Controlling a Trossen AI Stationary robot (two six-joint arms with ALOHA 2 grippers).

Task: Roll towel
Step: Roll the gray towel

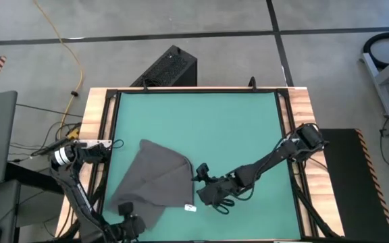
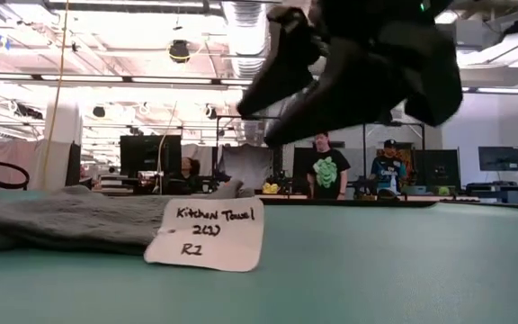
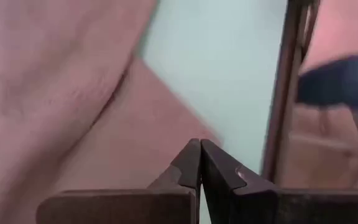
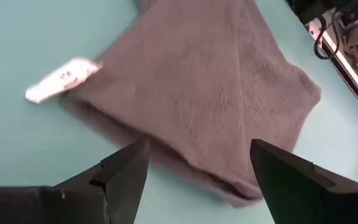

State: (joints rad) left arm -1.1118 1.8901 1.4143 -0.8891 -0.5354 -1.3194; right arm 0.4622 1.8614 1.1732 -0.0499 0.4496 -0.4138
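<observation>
The towel, dark grey and folded into a rough triangle, lies flat on the left half of the green mat. Its white label lies on the mat at its near right corner, and stands close up in the low view. My right gripper is open just right of the towel, with its fingers facing the towel's right edge and nothing between them. It also shows dark at the top of the low view. My left gripper is shut over the towel's near left corner, with nothing in its fingers.
A black frame and wooden border run around the mat. A black box stands on the floor past the far edge. The mat's right half and far part are bare. People stand in the room behind the table.
</observation>
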